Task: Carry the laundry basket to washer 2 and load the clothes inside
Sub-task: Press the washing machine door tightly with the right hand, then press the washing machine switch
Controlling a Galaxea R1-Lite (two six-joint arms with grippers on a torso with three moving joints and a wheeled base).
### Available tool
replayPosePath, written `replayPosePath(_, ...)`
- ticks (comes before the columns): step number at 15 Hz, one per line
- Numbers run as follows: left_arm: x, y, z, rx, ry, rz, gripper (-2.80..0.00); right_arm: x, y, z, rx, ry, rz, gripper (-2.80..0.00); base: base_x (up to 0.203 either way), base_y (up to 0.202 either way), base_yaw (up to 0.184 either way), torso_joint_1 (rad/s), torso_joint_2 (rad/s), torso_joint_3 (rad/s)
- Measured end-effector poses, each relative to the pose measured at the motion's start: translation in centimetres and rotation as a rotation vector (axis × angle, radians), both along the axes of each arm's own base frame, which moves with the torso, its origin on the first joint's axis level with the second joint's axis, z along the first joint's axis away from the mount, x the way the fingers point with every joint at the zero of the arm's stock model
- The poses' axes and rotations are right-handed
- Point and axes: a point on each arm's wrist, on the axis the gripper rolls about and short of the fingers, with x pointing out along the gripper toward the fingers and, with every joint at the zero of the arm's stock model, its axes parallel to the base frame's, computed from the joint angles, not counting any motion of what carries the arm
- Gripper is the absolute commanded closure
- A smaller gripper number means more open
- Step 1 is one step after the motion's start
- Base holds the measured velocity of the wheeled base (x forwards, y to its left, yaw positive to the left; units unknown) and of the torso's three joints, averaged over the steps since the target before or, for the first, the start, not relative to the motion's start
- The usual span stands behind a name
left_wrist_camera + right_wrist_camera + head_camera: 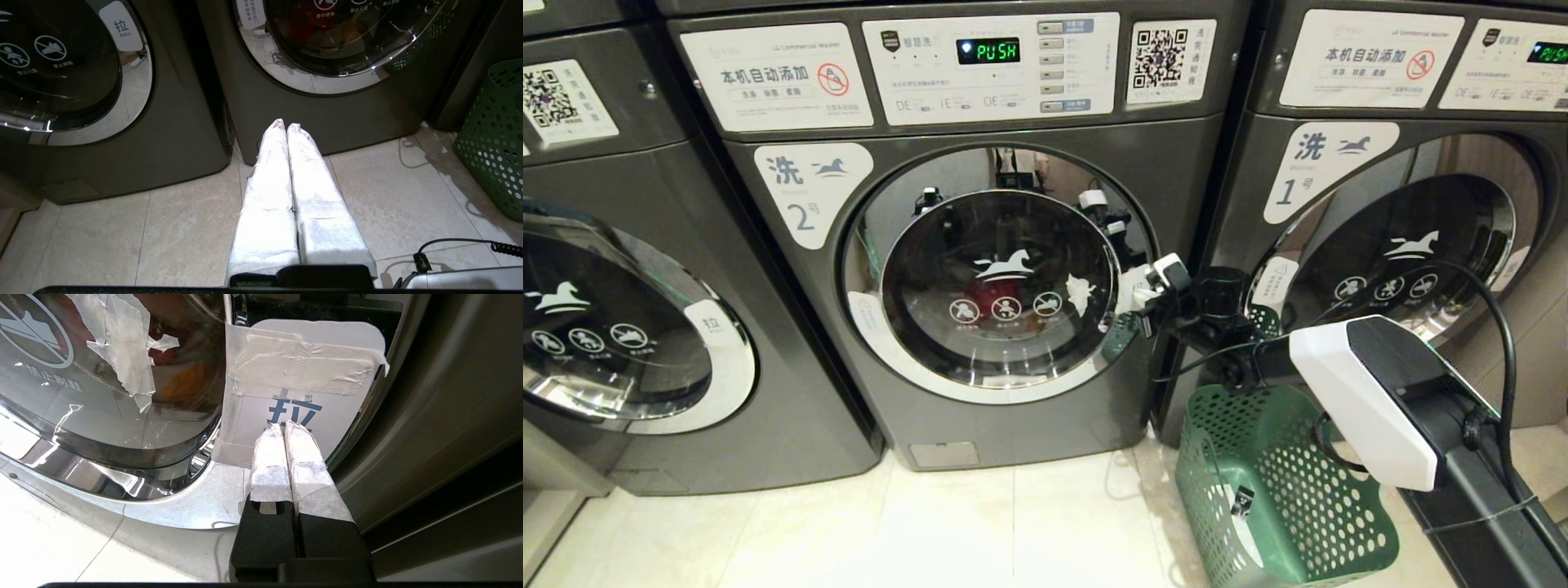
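Washer 2 [947, 269] stands in the middle, and its round glass door [1001, 282] lies flat against the front. Red and orange clothes [990, 300] show through the glass, and again in the right wrist view [179, 379]. My right gripper [1145, 296] is shut and empty at the door's right edge. Its taped fingertips [284, 426] rest at the white taped pull label [310, 388]. The green laundry basket [1278, 482] stands on the floor to the right, under my right arm, with no garments showing in it. My left gripper [286, 125] is shut and empty, low over the floor before washer 2's base.
Washer 1 [1405, 204] stands right of washer 2, just behind the basket [494, 139]. A like washer [613, 318] stands to the left. Pale floor tiles [980, 531] lie in front of the machines. A black cable [1503, 343] loops off my right arm.
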Motion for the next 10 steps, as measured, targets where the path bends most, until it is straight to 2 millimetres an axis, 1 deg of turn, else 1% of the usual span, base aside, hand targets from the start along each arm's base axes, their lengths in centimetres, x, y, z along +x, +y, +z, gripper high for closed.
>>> replayPosePath(2, 0.0, 0.0, 0.0, 0.0, -0.001, -0.001, 0.0, -0.1, 0.0, 0.2, 0.003, -0.015, 0.007, 0.0, 0.0, 0.0, 0.0, 0.0, 0.0, 0.0)
replayPosePath(4, 0.0, 0.0, 0.0, 0.0, 0.0, 0.0, 0.0, -0.7, -0.1, 0.5, -0.004, 0.011, 0.026, 0.0, 0.0, 0.0, 0.0, 0.0, 0.0, 0.0)
replayPosePath(7, 0.0, 0.0, -0.1, -0.002, 0.003, 0.002, 0.0, -3.8, -0.1, 0.0, -0.039, 0.182, 0.103, 0.0, 0.0, 0.0, 0.0, 0.0, 0.0, 0.0)
replayPosePath(10, 0.0, 0.0, -0.1, -0.047, 0.004, 0.007, 0.0, -8.4, -0.5, 1.1, -0.068, 0.342, 0.158, 0.0, 0.0, 0.0, 0.0, 0.0, 0.0, 0.0)
